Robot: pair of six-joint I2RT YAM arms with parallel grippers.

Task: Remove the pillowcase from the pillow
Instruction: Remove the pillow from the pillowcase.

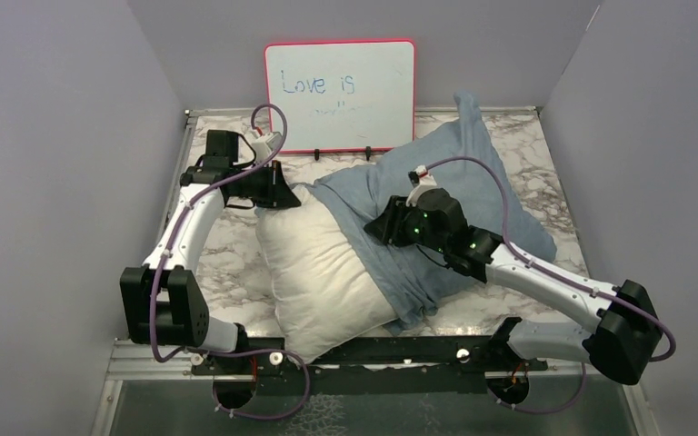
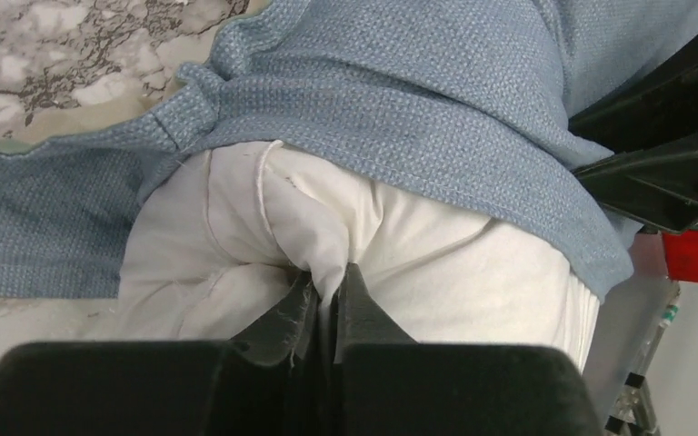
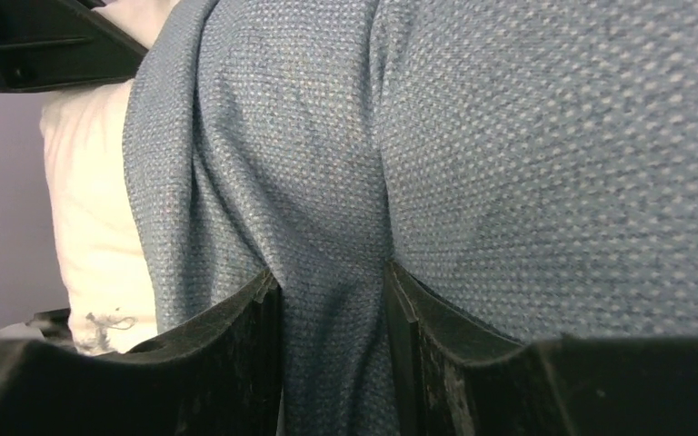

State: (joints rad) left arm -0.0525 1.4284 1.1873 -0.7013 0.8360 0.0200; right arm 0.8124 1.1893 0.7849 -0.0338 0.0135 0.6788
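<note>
Pillowcase (image 1: 473, 191), a thin sleeve of dusty blue-grey woven cloth, lies bunched over the far right part of the large plump white fabric pillow (image 1: 327, 272) in the overhead view, with one corner trailing toward the red-framed whiteboard (image 1: 339, 95) that stands at the back of the marble-patterned table (image 1: 227, 245). The near left half of the pillow is bare and reaches toward the arm bases. The black left end effector (image 1: 286, 195) sits at the pillow's far left corner, and the black right end effector (image 1: 382, 227) is down on the blue cloth close to where it meets the white fabric. From the left wrist camera, the left end effector (image 2: 327, 277) has its jaws pressed nearly together, pinching a raised fold of the pillow (image 2: 436, 263) along its seam; the pillowcase (image 2: 400, 91) wraps the pillow just beyond, its edge gathered in wrinkles, and the table (image 2: 54, 54) shows at the upper left. From the right wrist camera, the right end effector (image 3: 332, 291) is partly closed on a thick ridge of the pillowcase (image 3: 527, 154), which fills the gap between the two jaws and touches both. A strip of the pillow (image 3: 91, 227) is visible at the left edge.
</note>
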